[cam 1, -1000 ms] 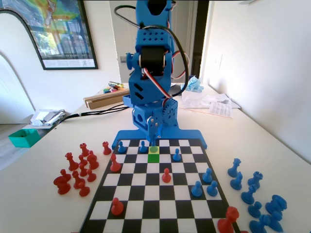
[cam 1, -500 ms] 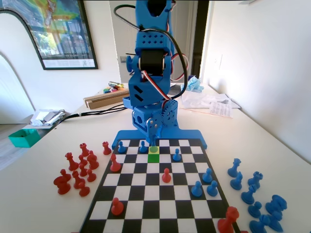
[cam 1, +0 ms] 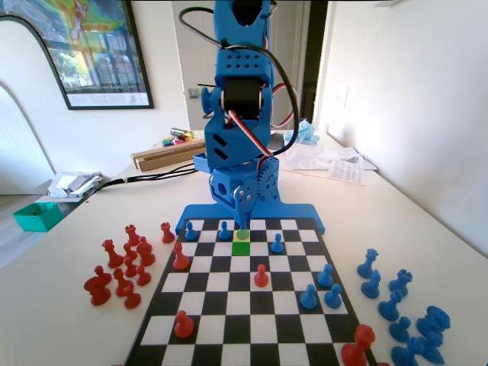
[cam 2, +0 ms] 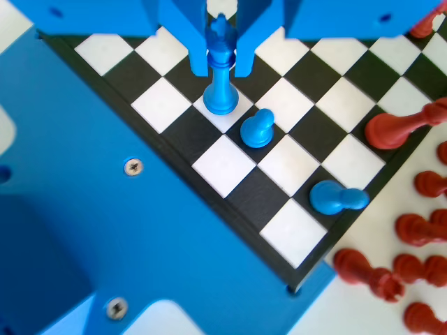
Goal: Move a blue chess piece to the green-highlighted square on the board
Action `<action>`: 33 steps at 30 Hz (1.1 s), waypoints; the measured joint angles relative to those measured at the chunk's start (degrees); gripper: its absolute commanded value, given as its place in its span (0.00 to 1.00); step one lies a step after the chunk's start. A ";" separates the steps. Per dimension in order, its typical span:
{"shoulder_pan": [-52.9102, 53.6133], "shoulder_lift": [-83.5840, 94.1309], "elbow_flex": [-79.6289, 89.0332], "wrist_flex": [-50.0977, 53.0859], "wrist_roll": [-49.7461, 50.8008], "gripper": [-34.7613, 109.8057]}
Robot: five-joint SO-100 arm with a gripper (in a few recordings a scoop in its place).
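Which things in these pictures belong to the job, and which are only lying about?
Job:
- slim blue plastic piece with a pointed knob
- blue two-finger gripper
- lime-green square
- black-and-white chequered board

Lying about:
- round-headed blue pawns
- red pieces beside the board
- green tray

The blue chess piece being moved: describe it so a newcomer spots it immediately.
In the wrist view, look under the gripper at the top edge. The blue chess piece stands upright between its jaws on a white square. Unlike the round-headed pawn beside it, it is tall, slim and pointed.
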 measured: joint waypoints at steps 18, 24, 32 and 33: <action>0.00 -2.46 -13.54 16.00 4.83 0.25; -0.18 -5.10 -15.21 13.89 8.44 0.25; -1.49 -7.21 -16.70 11.07 12.74 0.25; -1.49 -7.29 -16.70 10.37 13.01 0.25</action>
